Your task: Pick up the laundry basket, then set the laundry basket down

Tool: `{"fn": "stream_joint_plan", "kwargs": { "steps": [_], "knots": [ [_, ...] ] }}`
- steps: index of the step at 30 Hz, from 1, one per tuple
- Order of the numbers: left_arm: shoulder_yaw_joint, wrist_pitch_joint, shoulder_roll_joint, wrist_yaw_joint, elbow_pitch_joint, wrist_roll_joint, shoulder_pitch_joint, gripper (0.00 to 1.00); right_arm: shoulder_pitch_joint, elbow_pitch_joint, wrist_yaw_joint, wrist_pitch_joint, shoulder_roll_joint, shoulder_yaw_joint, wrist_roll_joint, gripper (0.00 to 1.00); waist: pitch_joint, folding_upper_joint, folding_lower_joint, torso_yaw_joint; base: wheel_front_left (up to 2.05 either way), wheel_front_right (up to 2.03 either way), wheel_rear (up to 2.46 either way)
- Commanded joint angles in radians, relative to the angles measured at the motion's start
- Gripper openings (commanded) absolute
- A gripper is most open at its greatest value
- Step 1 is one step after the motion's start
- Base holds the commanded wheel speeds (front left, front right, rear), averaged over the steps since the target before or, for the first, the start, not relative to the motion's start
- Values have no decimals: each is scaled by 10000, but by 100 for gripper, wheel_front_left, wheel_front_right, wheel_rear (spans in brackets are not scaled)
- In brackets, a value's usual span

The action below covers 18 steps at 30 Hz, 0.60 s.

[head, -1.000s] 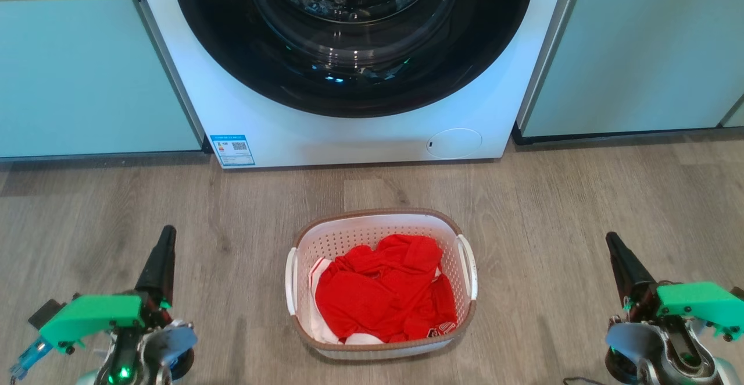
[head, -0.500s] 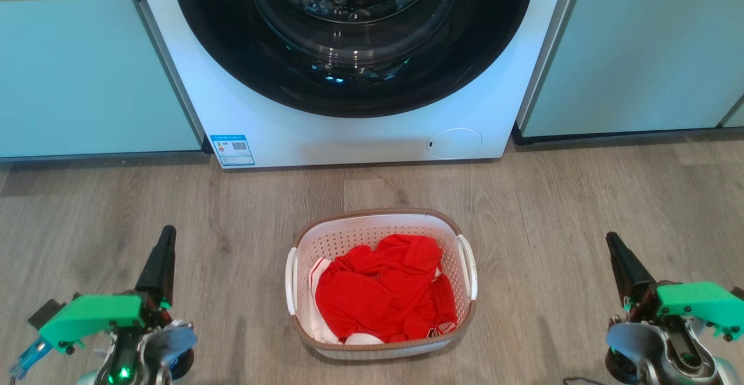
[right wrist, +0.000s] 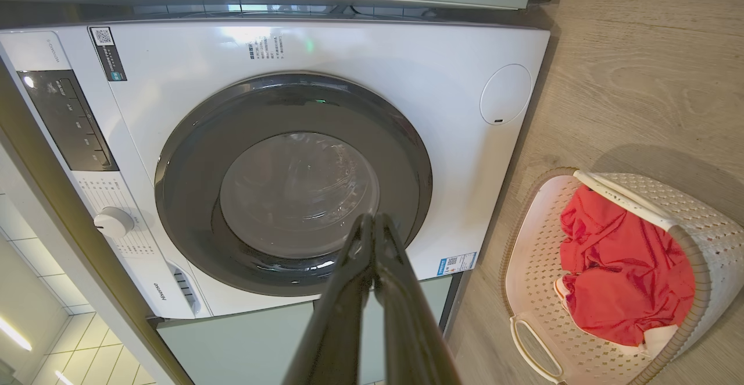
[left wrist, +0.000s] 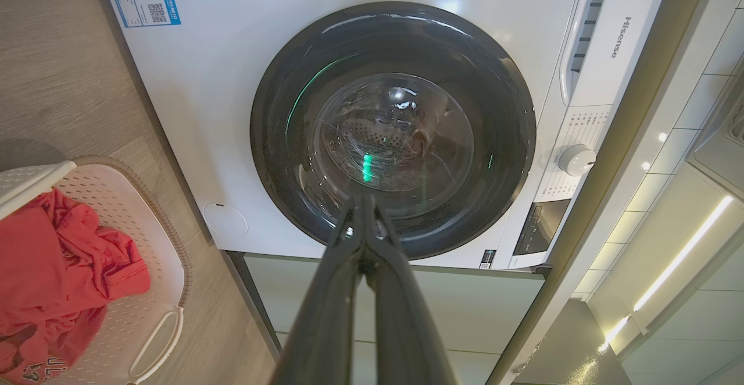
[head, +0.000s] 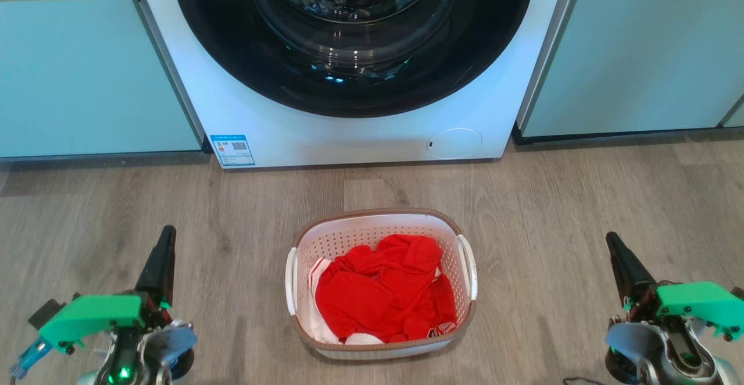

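Nothing has moved: laundry basket (head: 372, 226) sits untouched, left end effector (head: 167, 232) at its 9 o'clock, right end effector (head: 611, 238) at 3, both pinched together, pickup unstarted.

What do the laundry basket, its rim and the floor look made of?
Laundry basket: likely matte white moulded plastic, walls punched with regular holes. Rim: brown woven-look band, possibly plastic too. Floor: grey-brown wood-grain planks, wood or laminate, unclear which.
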Motion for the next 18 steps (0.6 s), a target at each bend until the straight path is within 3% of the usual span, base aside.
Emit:
{"fn": "stream_joint_plan", "kwargs": {
  "steps": [1, 18],
  "knots": [
    [375, 79, 43, -67, -291, 93, -549, 0, -491, -345, 14, 83, -90, 166, -37, 0, 0, 0, 0, 0, 0, 0, 0],
    [375, 80, 43, -67, -291, 93, -549, 0, -491, -345, 14, 84, -89, 165, -37, 0, 0, 0, 0, 0, 0, 0, 0]
  ]
}}
